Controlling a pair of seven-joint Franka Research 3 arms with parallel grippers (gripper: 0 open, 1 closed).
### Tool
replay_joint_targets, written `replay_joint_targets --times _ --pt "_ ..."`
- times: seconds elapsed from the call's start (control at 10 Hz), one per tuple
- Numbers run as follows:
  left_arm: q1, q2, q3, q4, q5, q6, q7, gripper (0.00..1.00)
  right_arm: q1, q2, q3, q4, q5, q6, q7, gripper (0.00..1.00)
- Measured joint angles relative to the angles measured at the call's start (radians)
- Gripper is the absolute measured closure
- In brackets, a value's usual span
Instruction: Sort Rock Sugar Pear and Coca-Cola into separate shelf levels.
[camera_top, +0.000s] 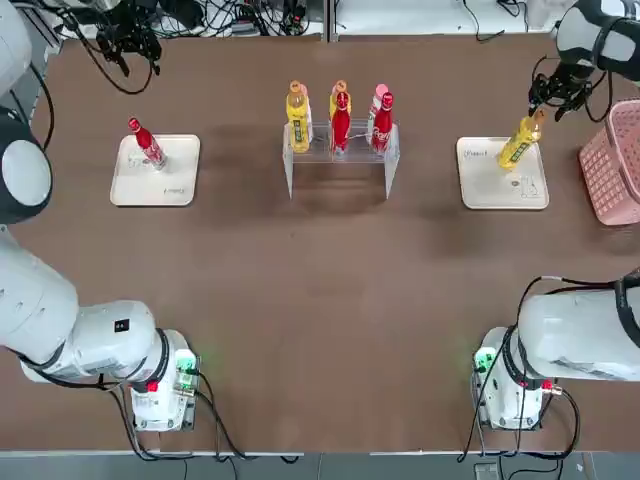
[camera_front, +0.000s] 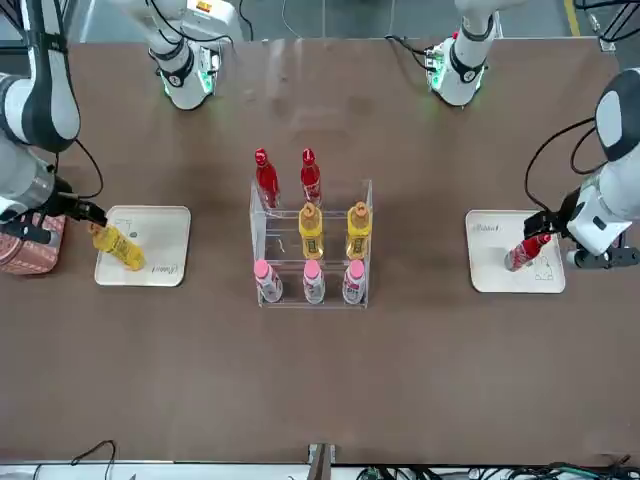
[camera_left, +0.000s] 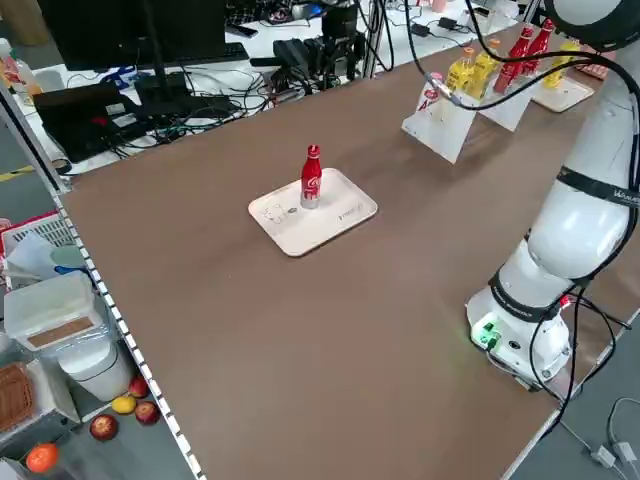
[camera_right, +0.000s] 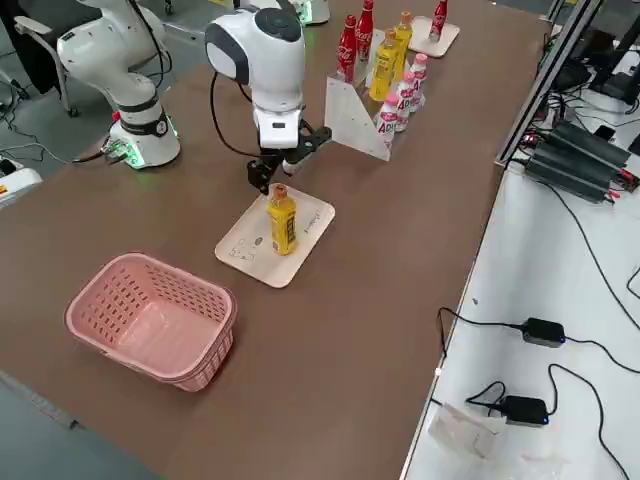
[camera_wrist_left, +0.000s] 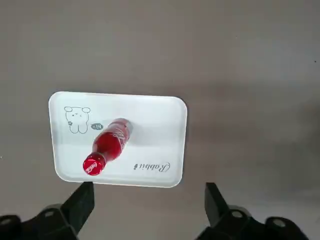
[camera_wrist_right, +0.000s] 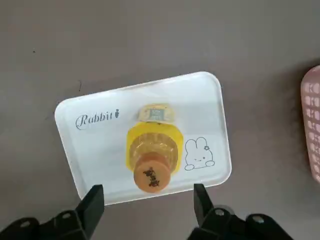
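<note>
The brown table (camera_top: 320, 300) carries a clear acrylic three-tier shelf (camera_top: 338, 152) at its middle, two beige trays and a pink basket (camera_top: 612, 165). Cables and electronics crowd the benches around it. The left pincer (camera_wrist_left: 149, 200) hangs released above a red Coca-Cola bottle (camera_wrist_left: 107, 145); the right pincer (camera_wrist_right: 148, 202) hangs released above a yellow Rock Sugar Pear bottle (camera_wrist_right: 152, 157).

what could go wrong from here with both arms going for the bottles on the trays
1. The right gripper hangs open above the yellow Rock Sugar Pear bottle, which stands alone on its tray; an off-centre descent could knock it over, perhaps toward the pink basket.
2. The left gripper is open above the Coca-Cola bottle, also standing unsupported, so a finger clipping the cap may topple it.
3. The clear shelf is already crowded; placing another bottle may bump its neighbours.
</note>
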Motion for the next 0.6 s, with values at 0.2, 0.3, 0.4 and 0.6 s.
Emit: replay_joint_targets --times 0.2,0.3,0.4,0.6 --pt "0.010 0.001 0.000 -0.071 0.000 0.074 0.000 0.02 0.000 0.013 0.000 0.000 0.000 0.010 0.000 0.19" --pt "0.021 0.002 0.000 -0.102 0.000 0.111 0.000 0.02 0.000 0.014 -0.001 0.000 0.000 0.011 0.000 0.19" --pt "0.027 0.003 0.000 -0.130 0.000 0.146 0.000 0.02 -0.001 0.014 -0.001 0.000 0.000 0.011 0.000 0.19" --pt "0.028 0.003 0.000 -0.175 0.001 0.200 0.000 0.02 -0.002 0.020 -0.002 -0.001 0.000 0.022 0.000 0.22"
